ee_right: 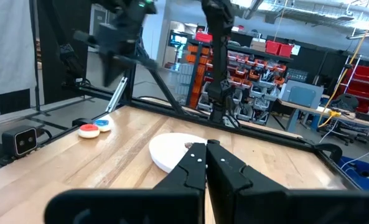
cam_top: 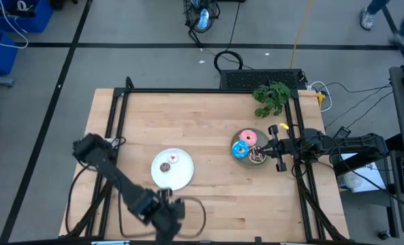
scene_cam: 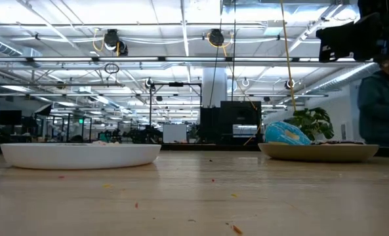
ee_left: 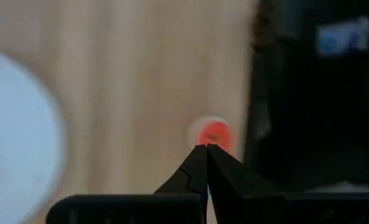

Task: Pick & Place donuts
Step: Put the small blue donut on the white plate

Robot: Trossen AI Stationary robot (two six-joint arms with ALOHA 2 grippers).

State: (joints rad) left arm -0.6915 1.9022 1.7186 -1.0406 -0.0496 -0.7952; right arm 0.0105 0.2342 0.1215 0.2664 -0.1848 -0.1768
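Wooden table [cam_top: 208, 197], pale planks, framed by a black rail. Grey floor around it, taped lines, cables; the low view looks into a big hall with ceiling lights and racks. A person's dark sleeve [scene_cam: 381, 108] shows at the far right of that view.

Green plant [cam_top: 272, 96] at the table's far right corner.

White plate [cam_top: 176, 177] near the middle-left of the table. On it: a tiny brown donut [cam_top: 165, 167] and a tiny whitish-pink donut [cam_top: 173, 158], close together.

Grey plate [cam_top: 246, 139] toward the right side. On it: pink donut [cam_top: 248, 139], blue donut [cam_top: 240, 150] just beside it, and a brown donut [cam_top: 257, 157] at the edge nearest the right arm.

Two more tiny donuts lie on the bare wood at the table's left near edge, touching or nearly so: red donut [ee_right: 88, 130] and blue tiny donut [ee_right: 102, 124].

Left gripper [ee_left: 206, 147]: fingers pressed together, empty, moving well above the table near the red donut.

Right gripper [ee_right: 206, 144]: fingers closed, nothing between them, held beside the grey plate, pointed across the table.
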